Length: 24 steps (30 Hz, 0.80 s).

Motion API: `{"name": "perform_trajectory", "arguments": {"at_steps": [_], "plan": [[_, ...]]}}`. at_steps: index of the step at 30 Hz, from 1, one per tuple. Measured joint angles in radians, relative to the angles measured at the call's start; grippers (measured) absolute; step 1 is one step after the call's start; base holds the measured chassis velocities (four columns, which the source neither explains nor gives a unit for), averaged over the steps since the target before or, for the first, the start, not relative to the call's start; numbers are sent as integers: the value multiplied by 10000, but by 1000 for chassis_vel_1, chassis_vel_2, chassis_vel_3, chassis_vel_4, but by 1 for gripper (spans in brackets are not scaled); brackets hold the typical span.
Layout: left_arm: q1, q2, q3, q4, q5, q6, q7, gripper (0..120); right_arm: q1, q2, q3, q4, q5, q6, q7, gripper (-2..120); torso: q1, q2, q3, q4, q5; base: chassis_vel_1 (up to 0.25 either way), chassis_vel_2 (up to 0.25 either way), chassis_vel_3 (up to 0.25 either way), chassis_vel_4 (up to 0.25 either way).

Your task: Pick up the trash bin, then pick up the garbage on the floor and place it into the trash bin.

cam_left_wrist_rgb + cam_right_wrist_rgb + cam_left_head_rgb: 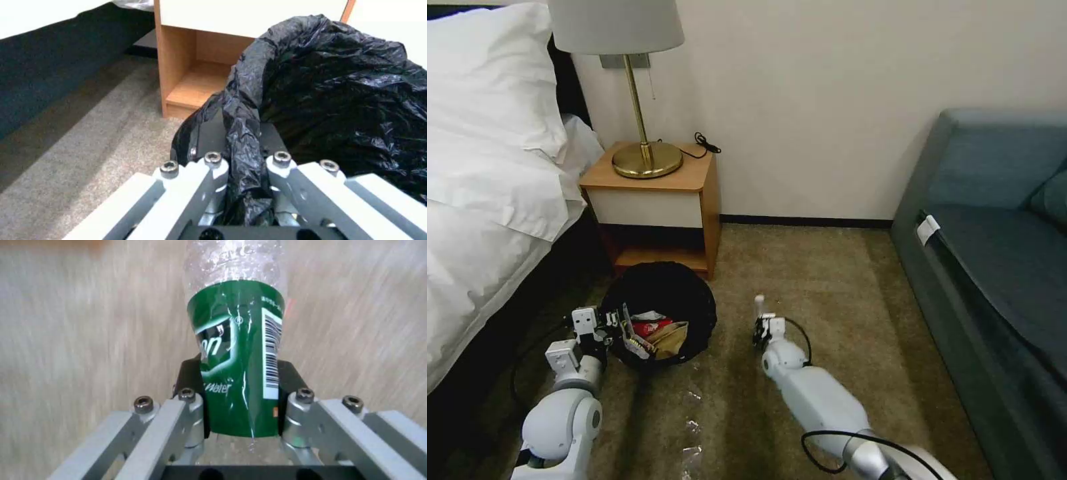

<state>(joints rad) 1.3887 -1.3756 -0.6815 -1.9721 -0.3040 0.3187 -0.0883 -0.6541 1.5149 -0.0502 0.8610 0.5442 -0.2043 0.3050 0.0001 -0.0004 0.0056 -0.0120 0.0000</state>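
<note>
Step in hand: last piece of garbage, carried toward the bin.

Left gripper (pixel 616 325) pinches the bin's (pixel 694 293) rim; in the left wrist view its fingers (pixel 209 133) close on the folded black bag (pixel 242 110), one inside the rim, one outside. The bin sits low over the carpet (pixel 827 273), just in front of the nightstand (pixel 654 193). Whether it is lifted or resting, I cannot tell.

Inside the bin: red packet (pixel 650 327), brown paper bag (pixel 671 339), and a shiny wrapper (pixel 635 345) at the near edge.

Right gripper (pixel 762 328) is clamped on the bottle (pixel 238 370), pads across the green label; the bottle stands up out of the jaws, above the carpet. It is to the right of the bin, apart from it.

Judgement: three pieces are in, the bottle remains. The next move calls for carrying the bottle left over the bin's mouth, clear of the rim and of the left gripper, then letting go only when it is well over the opening. Risk: the bottle strikes the rim and rolls off.
</note>
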Motion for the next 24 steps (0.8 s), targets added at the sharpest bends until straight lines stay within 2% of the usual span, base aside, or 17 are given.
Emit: {"name": "perform_trajectory", "arguments": {"at_steps": [2,4,5,7,11,12,14,20,24], "plan": [[0,4,-6,23,-11,-16,6,4,0,-118,59,283,-3,86,2,21,0,0,0,0,0,0,0,0,0],[-25,-32,15,127,-47,-75,40,4,-78,-527,236,1543,-187,575,47,21,0,0,0,-1,-1,0,0,0,0],[-25,-32,15,127,-47,-75,40,4,-78,-527,236,1543,-187,575,47,21,0,0,0,-1,-1,0,0,0,0],[-96,-56,36,183,-67,-87,53,4,-152,-693,235,2451,-497,953,162,21,0,0,0,-1,-2,0,0,0,0],[-211,-68,104,186,-126,-89,50,4,-273,-943,-239,3985,-560,1168,458,21,0,0,0,-2,-1,0,0,0,0],[-211,-68,104,186,-126,-89,50,4,-273,-943,-239,3985,-560,1168,458,21,0,0,0,-2,-1,0,0,0,0],[-275,-71,132,187,-180,-90,50,4,-290,-1045,-849,5070,-543,1306,704,21,0,0,0,-1,-2,0,0,0,0],[-290,-131,93,219,-290,-102,38,4,-238,-996,-2122,6552,-354,1338,1273,21,0,0,-1,0,-3,0,0,0,0],[-289,-186,85,232,-305,-123,42,4,-288,-946,-2523,6903,-351,1325,1379,21,0,0,-1,1,-4,0,0,0,0]]}}
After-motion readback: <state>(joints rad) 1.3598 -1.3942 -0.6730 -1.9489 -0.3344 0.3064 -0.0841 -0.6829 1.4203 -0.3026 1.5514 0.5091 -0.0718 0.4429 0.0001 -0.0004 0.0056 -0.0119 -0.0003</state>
